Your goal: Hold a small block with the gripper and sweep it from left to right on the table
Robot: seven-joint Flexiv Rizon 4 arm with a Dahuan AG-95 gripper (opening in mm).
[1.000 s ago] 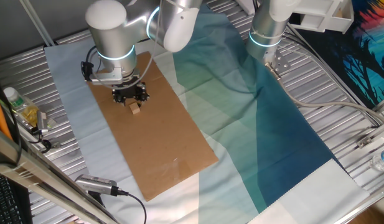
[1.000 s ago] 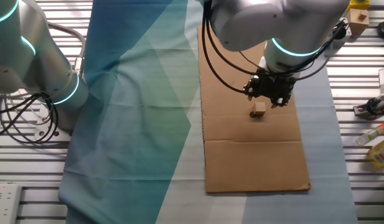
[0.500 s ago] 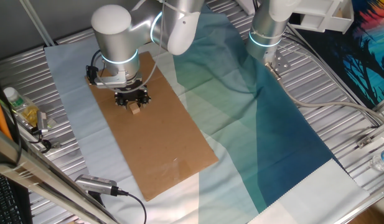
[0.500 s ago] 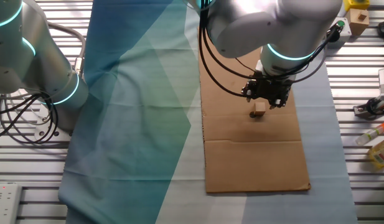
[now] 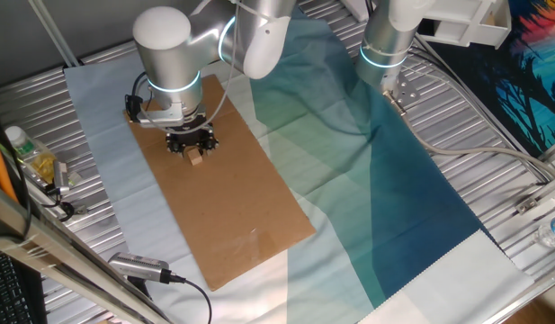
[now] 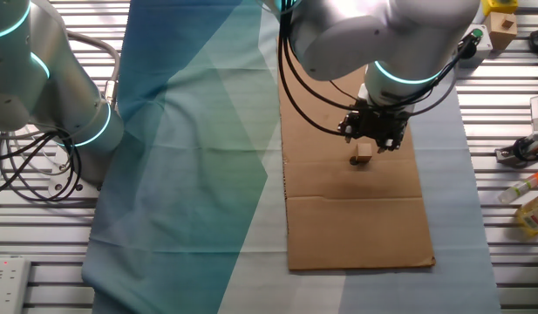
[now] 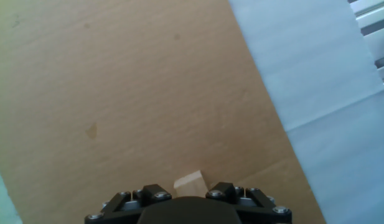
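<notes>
The small block (image 5: 195, 157) is a tan wood cube on the brown cardboard (image 5: 237, 211) that lies on the table (image 5: 493, 144). The black gripper (image 5: 192, 149) stands straight over the block with its tip at the block. In the other fixed view the block (image 6: 364, 154) sits just under the gripper (image 6: 369, 144) on the cardboard (image 6: 356, 222). In the hand view the block (image 7: 189, 182) shows between the two black finger mounts of the gripper (image 7: 190, 194). The gripper is still partly open, so the fingertips do not press the block.
The idle silver arm (image 5: 385, 40) stands at the back on the metal slats beside the teal cloth (image 5: 394, 198); it also shows in the other fixed view (image 6: 42, 78). Bottles (image 5: 30, 153) and a black tool (image 5: 138, 267) lie at the left edge. Clutter (image 6: 530, 205) lies beside the cardboard.
One second ago the gripper stood a little higher over the block; it has come down. Nothing has moved in the last half second. The block has stayed in place.
</notes>
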